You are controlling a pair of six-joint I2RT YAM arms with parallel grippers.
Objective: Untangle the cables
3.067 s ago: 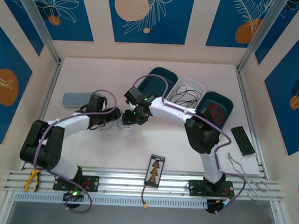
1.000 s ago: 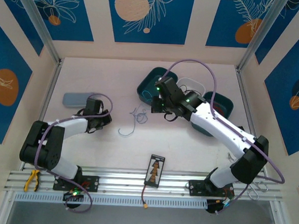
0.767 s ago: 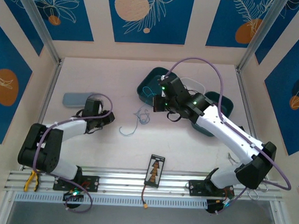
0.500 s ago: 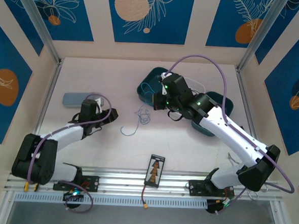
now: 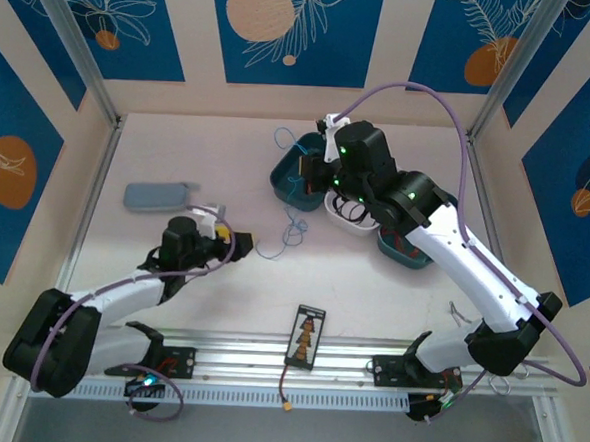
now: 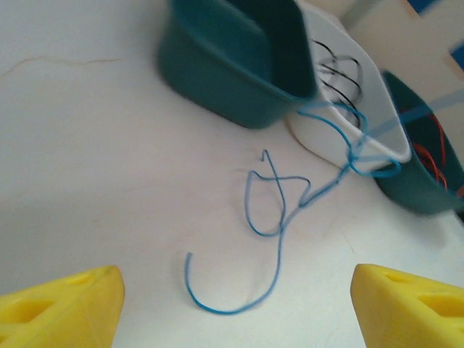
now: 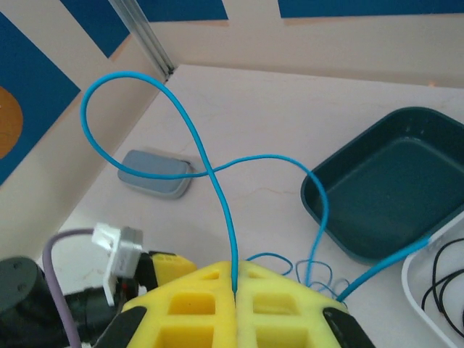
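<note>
My right gripper (image 7: 234,286) is shut on a blue cable (image 7: 217,181), which loops up above the fingers and trails down to the table. From above, the right gripper (image 5: 311,170) hangs over the left teal tray (image 5: 283,179), and the blue cable (image 5: 293,224) runs down from it, its free end near my left gripper (image 5: 235,245). The left gripper (image 6: 235,312) is open with nothing between its fingers, and the blue cable's loose tail (image 6: 272,217) lies on the table just ahead of it. Black wires (image 6: 337,67) lie in the white tray (image 6: 319,138). Red wires (image 6: 441,145) lie in the right teal tray (image 6: 413,190).
A grey pouch (image 5: 161,195) lies at the back left. A small card with a wire (image 5: 308,334) sits by the near rail, and a pale cable (image 5: 469,327) lies at the right. The three trays stand in a row right of centre.
My left gripper has stayed open, risen and moved a little to the right. The right gripper has lifted the cable up and toward the back.
</note>
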